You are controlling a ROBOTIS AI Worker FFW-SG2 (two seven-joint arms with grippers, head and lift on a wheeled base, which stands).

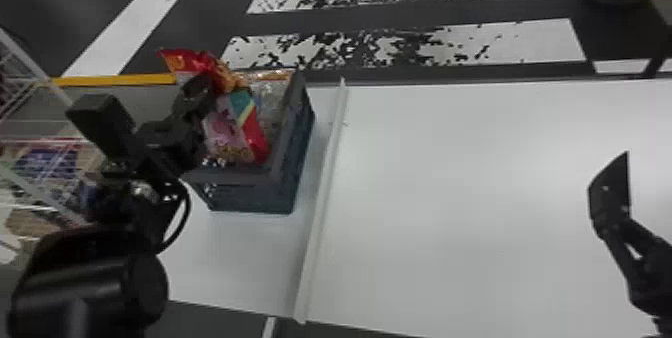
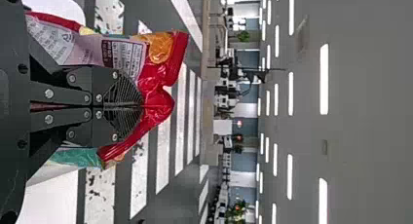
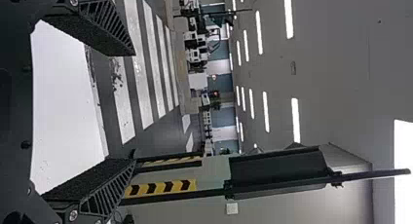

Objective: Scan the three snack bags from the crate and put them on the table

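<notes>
Over the crate point(image 1: 252, 175) at the left, my left gripper point(image 1: 202, 87) is shut on a red and pink snack bag point(image 1: 232, 132). In the left wrist view the left gripper point(image 2: 141, 106) pinches the red top edge of the snack bag point(image 2: 158, 78), its fingers pressed together. The bag hangs at the crate's opening; whether its lower end touches the contents is hidden. My right gripper point(image 1: 612, 187) is over the table's right part, and in the right wrist view the right gripper point(image 3: 134, 104) stands wide open with nothing between its fingers.
Clear packaging point(image 1: 272, 92) shows inside the crate. A raised white strip point(image 1: 322, 202) runs front to back between the crate and the white table point(image 1: 450, 202). At the left stands a wire rack point(image 1: 45, 177) with goods. Striped flooring lies beyond the table.
</notes>
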